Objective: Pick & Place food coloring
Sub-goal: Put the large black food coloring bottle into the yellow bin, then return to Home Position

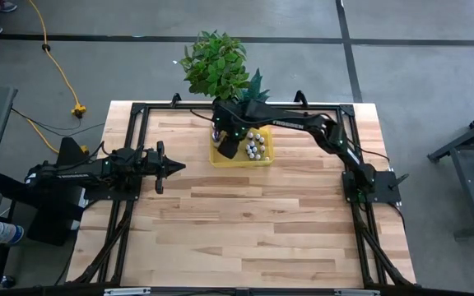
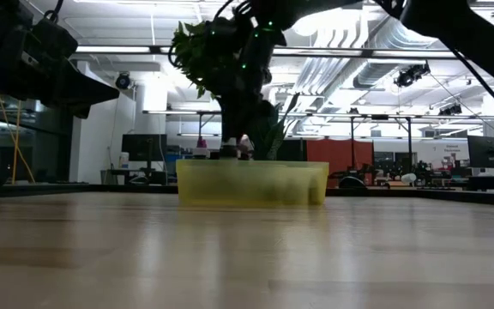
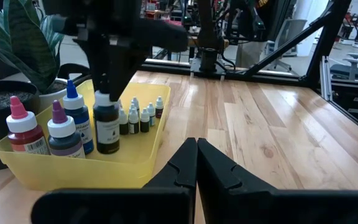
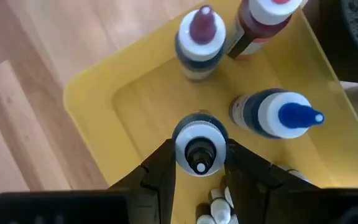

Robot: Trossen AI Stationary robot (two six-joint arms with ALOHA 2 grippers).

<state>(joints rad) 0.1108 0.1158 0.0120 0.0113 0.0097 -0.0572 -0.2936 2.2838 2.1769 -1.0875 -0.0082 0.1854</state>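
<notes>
A yellow tray (image 1: 263,158) near the table's far edge holds the food coloring. In the left wrist view I see larger bottles with red (image 3: 23,132), purple (image 3: 64,135) and blue (image 3: 78,118) tips, and several tiny white-capped bottles (image 3: 139,116). My right gripper (image 4: 199,163) reaches into the tray from above and is part open around a dark bottle (image 3: 107,129). That bottle is upright among the larger ones. My left gripper (image 1: 171,167) is shut and hangs over the table's left part, touching nothing. My right gripper has the dark bottle's white cap (image 4: 199,138) between its two fingers (image 4: 160,171), coming from above and pointing down. The bottle is upright below the fingers inside the tray. I cannot tell whether its base rests on the tray floor.
Two potted plants stand just behind the tray at the far edge, a bushy green one (image 1: 216,62) and a dark-leaved one (image 1: 255,86). The plank table (image 1: 253,230) stretches bare toward its near edge. The tray's wall (image 2: 251,184) is low.
</notes>
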